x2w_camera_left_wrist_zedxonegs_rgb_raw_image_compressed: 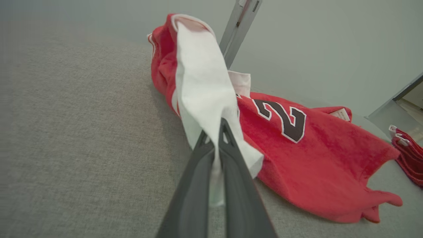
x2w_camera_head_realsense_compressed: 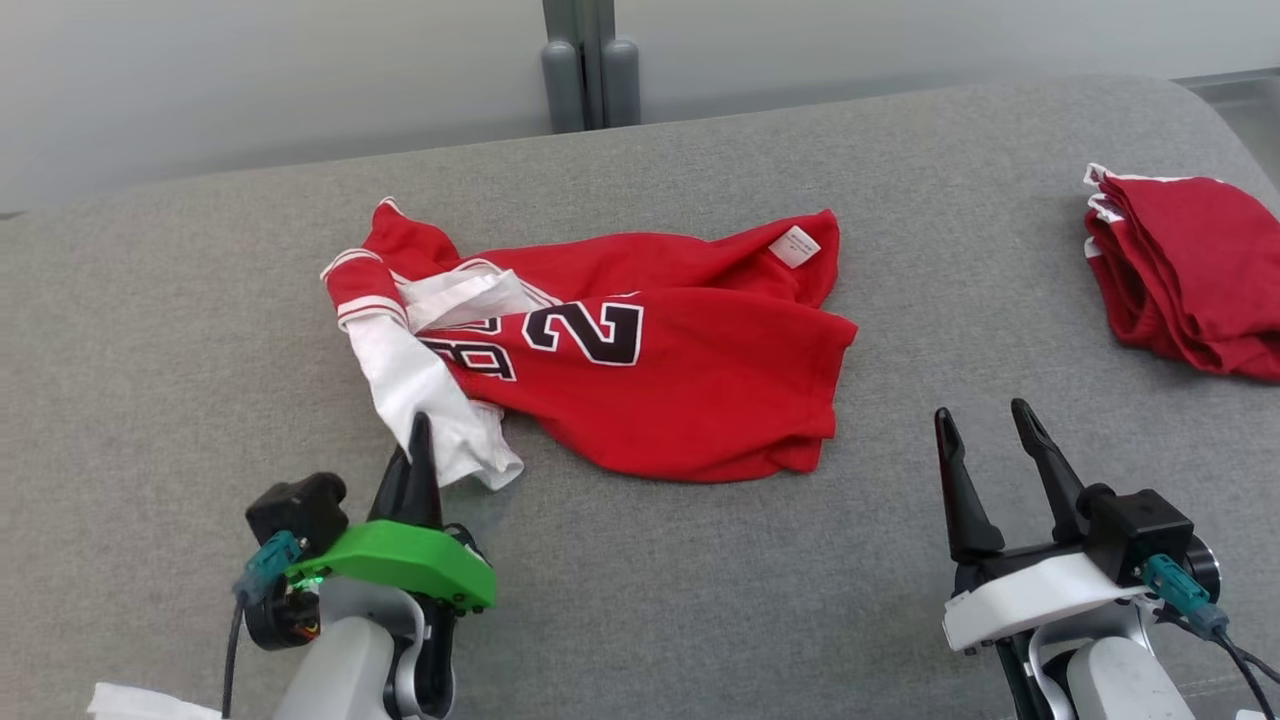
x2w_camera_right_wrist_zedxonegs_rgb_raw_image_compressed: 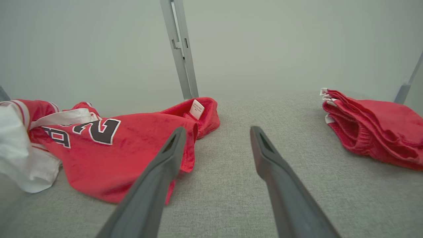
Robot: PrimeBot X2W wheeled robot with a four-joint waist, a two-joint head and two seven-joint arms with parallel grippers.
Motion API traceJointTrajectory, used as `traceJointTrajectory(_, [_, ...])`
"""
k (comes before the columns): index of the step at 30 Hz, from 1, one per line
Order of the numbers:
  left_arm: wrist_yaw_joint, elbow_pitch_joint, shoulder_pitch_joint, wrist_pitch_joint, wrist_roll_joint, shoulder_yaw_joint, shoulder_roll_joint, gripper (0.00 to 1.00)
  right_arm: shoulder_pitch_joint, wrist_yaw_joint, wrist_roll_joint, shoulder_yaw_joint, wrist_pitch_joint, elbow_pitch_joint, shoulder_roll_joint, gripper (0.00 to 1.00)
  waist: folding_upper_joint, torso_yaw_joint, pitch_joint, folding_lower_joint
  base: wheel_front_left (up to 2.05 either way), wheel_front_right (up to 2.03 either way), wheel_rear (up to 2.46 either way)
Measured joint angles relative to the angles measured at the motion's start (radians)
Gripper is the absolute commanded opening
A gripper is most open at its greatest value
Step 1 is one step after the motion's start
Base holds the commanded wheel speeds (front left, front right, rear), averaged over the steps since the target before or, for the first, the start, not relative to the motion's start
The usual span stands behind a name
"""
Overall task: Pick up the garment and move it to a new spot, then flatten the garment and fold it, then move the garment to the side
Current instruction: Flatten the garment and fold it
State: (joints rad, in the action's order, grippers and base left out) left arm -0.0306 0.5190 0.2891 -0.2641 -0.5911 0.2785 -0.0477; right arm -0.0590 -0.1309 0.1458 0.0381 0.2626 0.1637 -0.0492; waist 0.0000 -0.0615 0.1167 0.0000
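Bearing a black "2": red garment [x2w_camera_head_realsense_compressed: 680, 400]

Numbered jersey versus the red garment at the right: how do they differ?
The numbered jersey lies crumpled and spread; the red garment sits folded. The jersey shows black numerals and a white sleeve; the red garment only white trim. The left tool pinches the jersey's sleeve; the red garment lies untouched. Both are red, on grey fabric.

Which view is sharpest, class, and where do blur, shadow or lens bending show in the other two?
Head view: sharp, evenly lit, soft shadow under the red garment. Left wrist view: near jaws blurred, corners dim, post leaning. Right wrist view: near jaws soft, wall hazy.
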Motion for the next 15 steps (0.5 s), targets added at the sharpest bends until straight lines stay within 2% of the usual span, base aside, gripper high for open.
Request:
traceJointTrajectory(6, [-0.016, -0.072, -0.068, 0.0, -0.04, -0.08, 0.0, 0.0, -0.001, 0.0, 0.001, -0.005, 0.0, 0.003, 0.0, 1.0, 0.0, 0.048, -0.017, 0.0, 0.0, 0.0, 0.0])
traceJointTrajectory(15, [-0.018, 0.032, -0.113, 0.0, -0.038, -0.179, -0.001, 0.0, 0.0, 0.0, 0.002, -0.005, 0.0, 0.013, 0.0, 1.0, 0.0, 0.106, -0.033, 0.0, 0.0, 0.0, 0.0])
